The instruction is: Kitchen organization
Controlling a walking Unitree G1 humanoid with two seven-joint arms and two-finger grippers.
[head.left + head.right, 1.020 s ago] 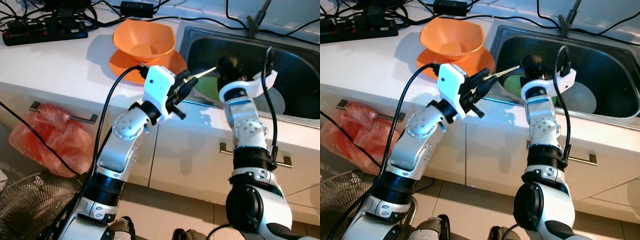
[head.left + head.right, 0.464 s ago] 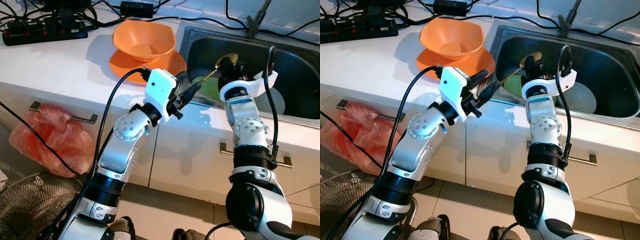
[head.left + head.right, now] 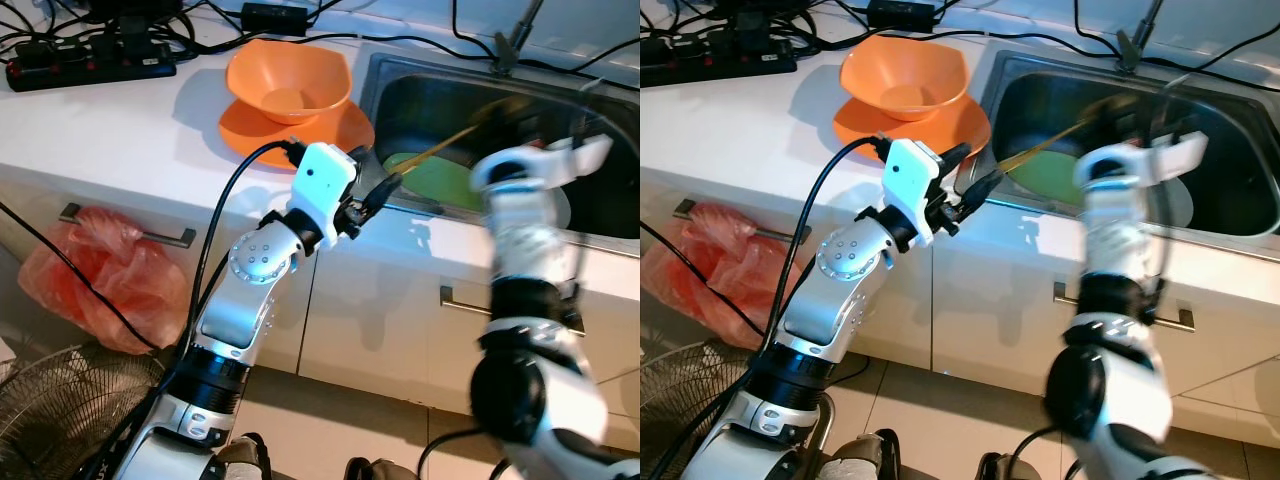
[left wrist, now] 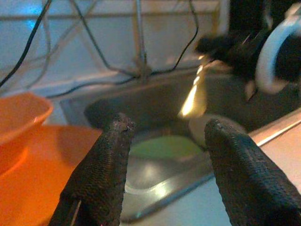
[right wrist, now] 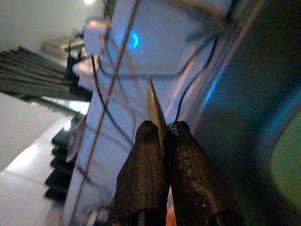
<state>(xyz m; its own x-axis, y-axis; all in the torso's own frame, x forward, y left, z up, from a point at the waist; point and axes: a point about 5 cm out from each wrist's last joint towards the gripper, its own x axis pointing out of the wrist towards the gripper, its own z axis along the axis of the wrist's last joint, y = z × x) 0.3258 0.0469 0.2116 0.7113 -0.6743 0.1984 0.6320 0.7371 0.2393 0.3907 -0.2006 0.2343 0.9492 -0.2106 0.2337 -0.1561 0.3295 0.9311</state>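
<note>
Right wrist view: right hand (image 5: 162,136) clamps a spoon (image 5: 154,110) over the sink (image 3: 420,100); left hand (image 4: 164,155) gapes.

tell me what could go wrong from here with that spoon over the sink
1. The right gripper pinches the spoon by a thin edge between its jaws while the arm swings fast enough to blur; it could slip and drop into the sink.
2. The spoon's long handle points towards the left gripper, whose jaws are open at the sink's edge; the two could clash.
3. A dropped spoon could strike the green plate below.
</note>
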